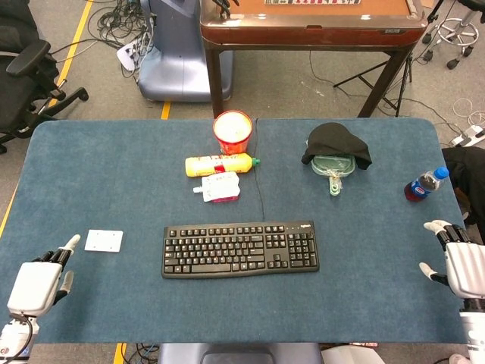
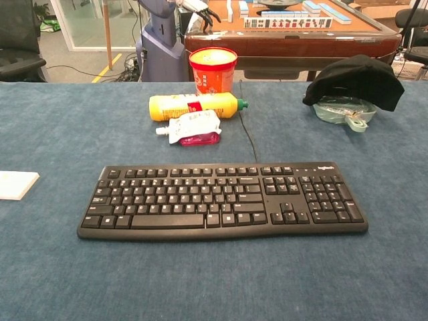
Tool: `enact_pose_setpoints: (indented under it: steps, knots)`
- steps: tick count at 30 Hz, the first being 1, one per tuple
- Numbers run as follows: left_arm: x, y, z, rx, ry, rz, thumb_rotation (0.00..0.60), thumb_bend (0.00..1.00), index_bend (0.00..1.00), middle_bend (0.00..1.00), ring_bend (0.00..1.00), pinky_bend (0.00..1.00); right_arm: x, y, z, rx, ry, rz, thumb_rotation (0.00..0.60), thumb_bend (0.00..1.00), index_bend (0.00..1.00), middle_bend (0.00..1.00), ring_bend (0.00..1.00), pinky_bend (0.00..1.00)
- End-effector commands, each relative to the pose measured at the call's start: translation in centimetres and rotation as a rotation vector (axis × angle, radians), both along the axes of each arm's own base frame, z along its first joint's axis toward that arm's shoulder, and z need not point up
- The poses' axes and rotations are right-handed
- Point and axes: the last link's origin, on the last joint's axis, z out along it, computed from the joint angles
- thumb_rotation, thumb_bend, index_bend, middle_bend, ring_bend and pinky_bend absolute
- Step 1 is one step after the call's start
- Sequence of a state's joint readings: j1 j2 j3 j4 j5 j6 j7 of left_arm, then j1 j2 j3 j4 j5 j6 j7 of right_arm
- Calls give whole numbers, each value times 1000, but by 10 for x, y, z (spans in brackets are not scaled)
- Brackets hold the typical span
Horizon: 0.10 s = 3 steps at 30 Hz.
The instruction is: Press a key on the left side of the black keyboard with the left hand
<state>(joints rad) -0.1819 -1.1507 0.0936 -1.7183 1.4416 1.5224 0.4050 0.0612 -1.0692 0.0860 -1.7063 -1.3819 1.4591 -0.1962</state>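
Note:
The black keyboard (image 1: 240,249) lies near the front middle of the blue table; the chest view shows it whole (image 2: 221,199) with no hand on it. My left hand (image 1: 39,280) hovers at the table's front left corner, well left of the keyboard, fingers apart and holding nothing. It is outside the chest view. My right hand (image 1: 461,264) stays at the front right edge, fingers spread and empty.
A small white pad (image 1: 104,240) lies between my left hand and the keyboard. Behind the keyboard are a red-white pouch (image 1: 218,186), a yellow bottle (image 1: 219,164) and a red cup (image 1: 233,130). A black cloth over a green item (image 1: 336,150) and a cola bottle (image 1: 425,183) sit right.

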Motion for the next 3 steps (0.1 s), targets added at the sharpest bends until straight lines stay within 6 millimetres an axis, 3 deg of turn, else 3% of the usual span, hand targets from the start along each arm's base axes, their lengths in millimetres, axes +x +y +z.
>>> enact_pose_setpoints:
  steps: [1, 3]
  knots:
    - [1, 1, 0, -4, -14, -9, 600, 457, 115, 329, 373, 585, -1, 0, -2, 4, 1, -6, 600, 113, 289, 255, 224, 499]
    - [-1, 1, -1, -15, -14, -8, 600, 456, 115, 328, 373, 585, -3, 0, -5, 20, 2, -17, 600, 113, 289, 256, 224, 499]
